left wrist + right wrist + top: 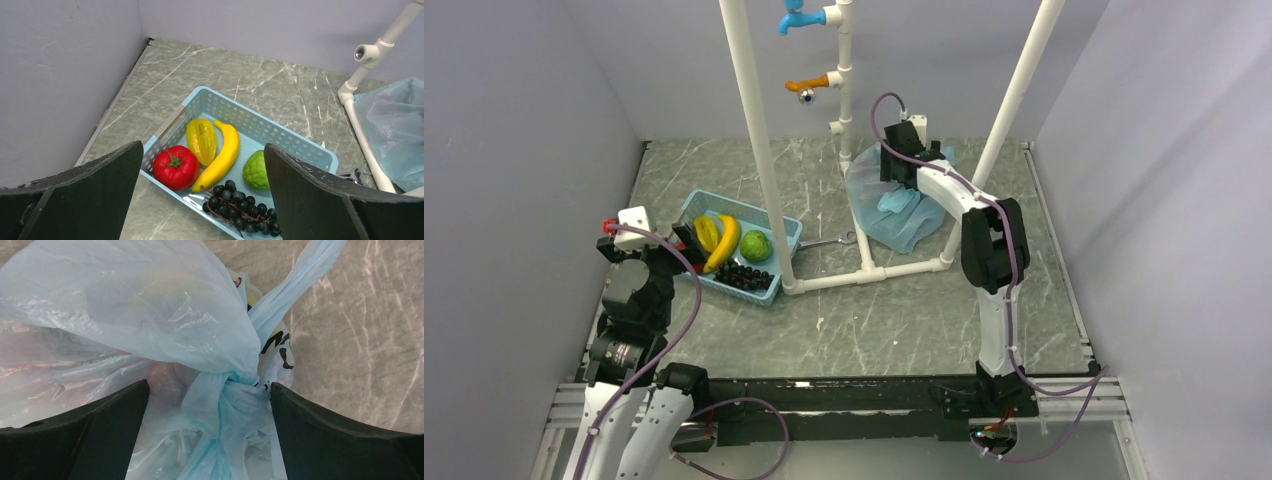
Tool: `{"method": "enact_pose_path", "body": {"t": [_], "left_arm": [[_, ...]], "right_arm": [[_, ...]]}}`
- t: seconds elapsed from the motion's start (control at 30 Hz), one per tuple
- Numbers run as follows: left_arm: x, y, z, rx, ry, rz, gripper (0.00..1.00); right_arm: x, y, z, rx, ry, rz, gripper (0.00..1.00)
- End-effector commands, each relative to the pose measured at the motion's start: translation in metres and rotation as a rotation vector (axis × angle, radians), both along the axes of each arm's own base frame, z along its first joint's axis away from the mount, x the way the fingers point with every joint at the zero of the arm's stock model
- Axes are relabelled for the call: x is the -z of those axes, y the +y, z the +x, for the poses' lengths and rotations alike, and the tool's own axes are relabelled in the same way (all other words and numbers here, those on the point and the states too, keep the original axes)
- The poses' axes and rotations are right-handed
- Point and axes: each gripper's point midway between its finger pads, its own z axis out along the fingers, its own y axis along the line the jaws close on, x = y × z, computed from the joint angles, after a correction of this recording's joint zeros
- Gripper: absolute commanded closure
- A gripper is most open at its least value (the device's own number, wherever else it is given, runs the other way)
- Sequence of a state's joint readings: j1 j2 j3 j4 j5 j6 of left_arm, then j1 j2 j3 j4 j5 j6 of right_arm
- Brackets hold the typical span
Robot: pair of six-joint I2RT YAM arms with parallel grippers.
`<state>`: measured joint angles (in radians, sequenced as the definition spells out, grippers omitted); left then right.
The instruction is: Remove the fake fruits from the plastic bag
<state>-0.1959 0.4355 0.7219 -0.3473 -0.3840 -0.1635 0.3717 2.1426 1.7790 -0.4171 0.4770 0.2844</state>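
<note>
R gripper (209, 385) straddles bag (125, 315) knot (236, 381); hidden from overhead.

The plastic bag (150, 315), thin, crinkled, translucent light blue with black lettering, lies slumped directly under the right gripper (209, 390), its tied handles knotted between the spread fingers, the fake fruits (60, 372) only dim pinkish shapes through its film, while one glossy red fruit (175, 166) lies just ahead of the left gripper (204, 150).
</note>
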Motion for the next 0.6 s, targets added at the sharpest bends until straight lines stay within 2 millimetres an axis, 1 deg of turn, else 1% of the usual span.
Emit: {"method": "enact_pose_path", "body": {"t": [0.0,0.07,0.1,0.17,0.2,0.27,0.33,0.4,0.43,0.47,0.53,0.57], "left_arm": [[-0.007,-0.008,0.006,0.049,-0.027,0.011,0.01],[-0.007,-0.011,0.007,0.064,-0.023,0.009,0.01],[-0.006,-0.012,0.007,0.067,-0.018,0.007,0.01],[-0.004,-0.012,0.007,0.067,-0.011,0.0,0.01],[-0.004,-0.013,0.007,0.067,-0.011,-0.004,0.01],[-0.003,-0.015,0.005,0.066,-0.011,-0.025,0.01],[0.0,-0.02,0.001,0.085,0.003,-0.065,0.01],[0.007,-0.029,-0.007,0.122,0.035,-0.128,0.01],[0.013,-0.032,-0.013,0.135,0.059,-0.164,0.01],[0.018,-0.036,-0.019,0.145,0.077,-0.205,0.01],[0.025,-0.043,-0.034,0.177,0.11,-0.268,0.01],[0.027,-0.047,-0.042,0.198,0.128,-0.295,0.01]], "right_arm": [[-0.012,0.003,0.005,0.02,-0.042,0.09,0.06],[-0.006,0.005,0.003,0.02,-0.031,0.105,0.08],[-0.004,0.007,0.002,0.015,-0.026,0.114,0.1],[-0.001,0.014,0.002,-0.026,-0.024,0.142,0.2],[-0.001,0.017,0.0,-0.046,-0.026,0.151,0.26],[-0.003,0.023,-0.001,-0.078,-0.036,0.17,0.35],[-0.006,0.023,-0.004,-0.098,-0.041,0.168,0.43],[-0.014,0.025,-0.006,-0.13,-0.059,0.17,0.56],[-0.019,0.025,-0.007,-0.141,-0.073,0.168,0.61],[-0.025,0.025,-0.009,-0.151,-0.088,0.164,0.64],[-0.036,0.027,-0.012,-0.183,-0.11,0.169,0.77],[-0.043,0.028,-0.014,-0.196,-0.122,0.171,0.8]]}}
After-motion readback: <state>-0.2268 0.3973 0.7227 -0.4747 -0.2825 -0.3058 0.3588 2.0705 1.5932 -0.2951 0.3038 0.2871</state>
